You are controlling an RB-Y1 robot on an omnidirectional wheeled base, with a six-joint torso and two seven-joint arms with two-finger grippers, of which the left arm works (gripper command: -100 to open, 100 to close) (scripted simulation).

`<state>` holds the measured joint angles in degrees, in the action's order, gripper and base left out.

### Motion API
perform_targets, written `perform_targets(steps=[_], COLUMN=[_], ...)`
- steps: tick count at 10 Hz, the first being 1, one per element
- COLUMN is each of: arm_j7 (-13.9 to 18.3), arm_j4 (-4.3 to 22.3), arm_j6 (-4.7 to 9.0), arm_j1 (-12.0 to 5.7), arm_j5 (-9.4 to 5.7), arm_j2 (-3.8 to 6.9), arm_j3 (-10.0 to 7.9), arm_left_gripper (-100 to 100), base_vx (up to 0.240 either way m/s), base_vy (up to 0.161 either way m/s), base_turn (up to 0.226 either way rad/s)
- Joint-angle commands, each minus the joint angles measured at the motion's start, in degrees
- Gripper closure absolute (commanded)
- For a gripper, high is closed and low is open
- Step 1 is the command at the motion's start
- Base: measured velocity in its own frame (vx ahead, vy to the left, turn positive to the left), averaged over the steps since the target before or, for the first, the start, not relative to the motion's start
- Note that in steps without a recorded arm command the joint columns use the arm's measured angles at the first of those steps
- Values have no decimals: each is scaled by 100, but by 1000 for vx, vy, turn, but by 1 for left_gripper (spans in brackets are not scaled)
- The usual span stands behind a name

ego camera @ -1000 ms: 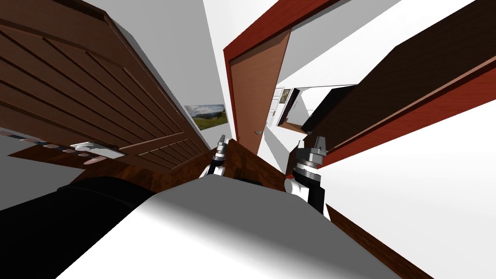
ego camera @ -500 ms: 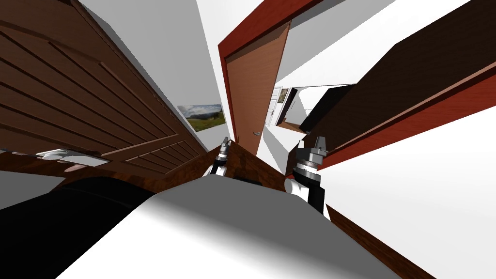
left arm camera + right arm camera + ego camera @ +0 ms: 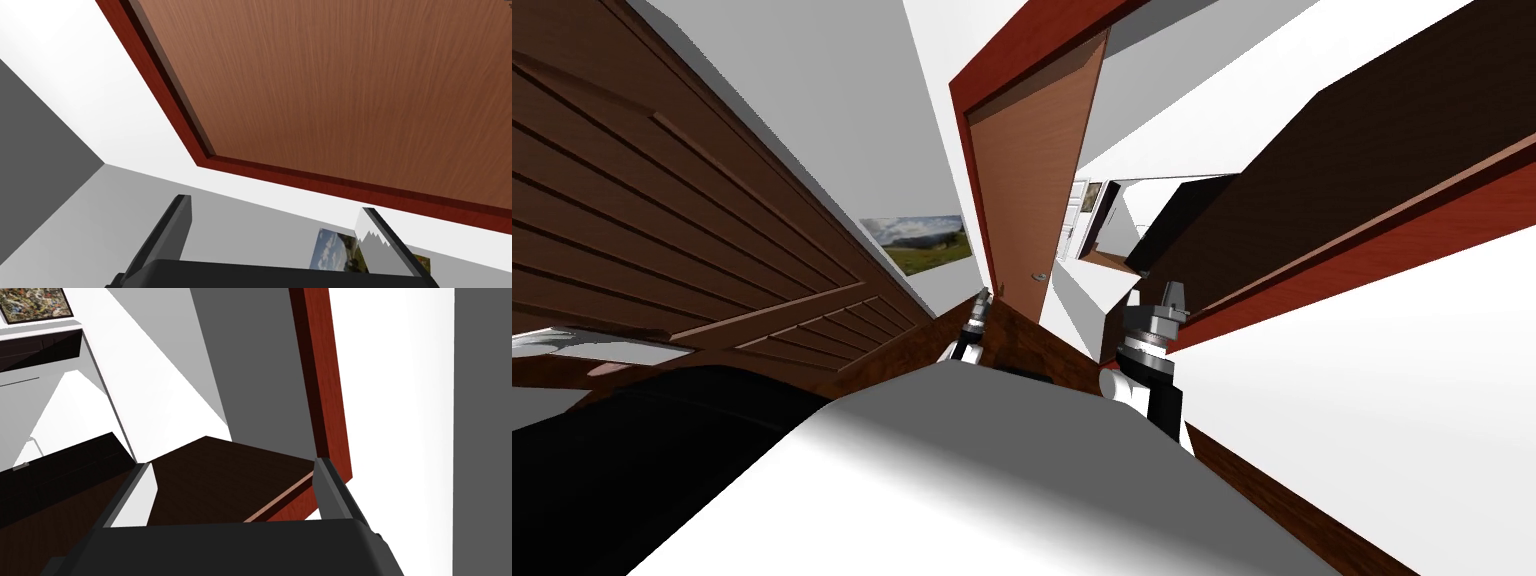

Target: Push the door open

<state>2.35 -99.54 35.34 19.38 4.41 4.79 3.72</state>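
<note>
Left wrist view shows the left gripper (image 3: pixel 275 235) with its two fingers spread wide and nothing between them, aimed at the brown wooden door (image 3: pixel 350 90) set in its red frame (image 3: pixel 350 190); I cannot tell whether the tips touch the panel. Over by a dark brown panel (image 3: pixel 220 478), the right gripper (image 3: pixel 230 488) is equally spread and empty.

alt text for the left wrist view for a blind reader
A brown wood-grain door in a dark red frame lies ahead of the left gripper, whose two fingers stand open. A landscape picture hangs on the wall behind one finger.
</note>
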Motion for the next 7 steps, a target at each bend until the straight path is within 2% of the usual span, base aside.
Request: perform_targets(steps=[1, 7], arm_j7=[8, 33], arm_j4=[254, 1084], arm_j6=[63, 173], arm_j1=[-73, -349], arm_j5=[-6, -17], arm_j2=[17, 36], arm_j3=[33, 179], arm_left_gripper=[-100, -100], base_vx=[109, 99], base_vy=[1, 10], base_turn=[-64, -64])
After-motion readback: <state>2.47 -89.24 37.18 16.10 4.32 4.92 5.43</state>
